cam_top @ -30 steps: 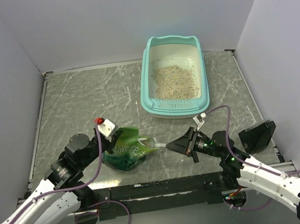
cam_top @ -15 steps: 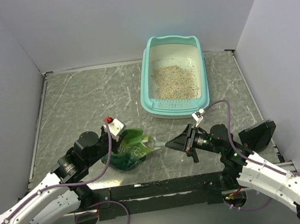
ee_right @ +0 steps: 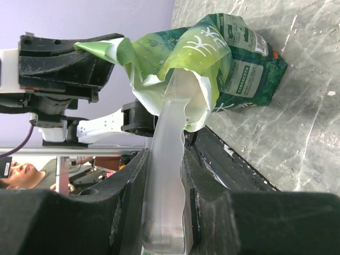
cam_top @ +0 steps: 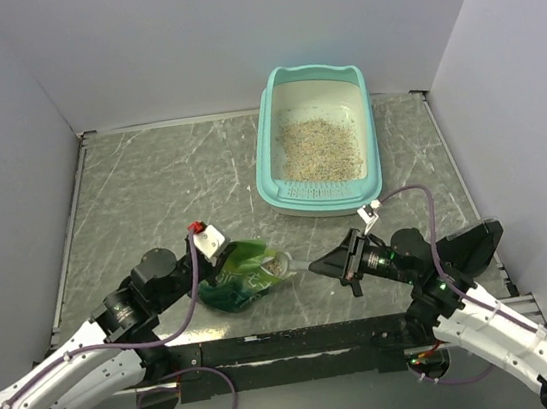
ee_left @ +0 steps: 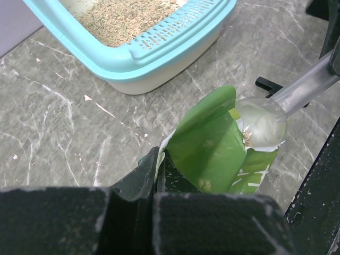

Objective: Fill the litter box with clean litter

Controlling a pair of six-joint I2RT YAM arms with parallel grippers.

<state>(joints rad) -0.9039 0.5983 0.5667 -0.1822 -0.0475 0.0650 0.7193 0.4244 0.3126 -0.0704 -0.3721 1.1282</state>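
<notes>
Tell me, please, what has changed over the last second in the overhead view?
The left gripper, shut on the green pouch, shifted it slightly right toward the clear scoop, whose bowl sits at the pouch mouth. The right gripper, gripping the scoop's handle, drifted a little right. Nothing was let go. The litter box and its litter stayed put.

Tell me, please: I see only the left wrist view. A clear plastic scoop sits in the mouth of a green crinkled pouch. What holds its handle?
Observer: The right gripper is closed on the clear plastic scoop by its handle.
Operator: Is the large teal plastic litter box filled to its far end?
Observer: No. The beige litter granules cover its middle; bare white shows at the far end.
Operator: And the green crinkled pouch, its other side?
Observer: Dark green, with white lettering.
</notes>
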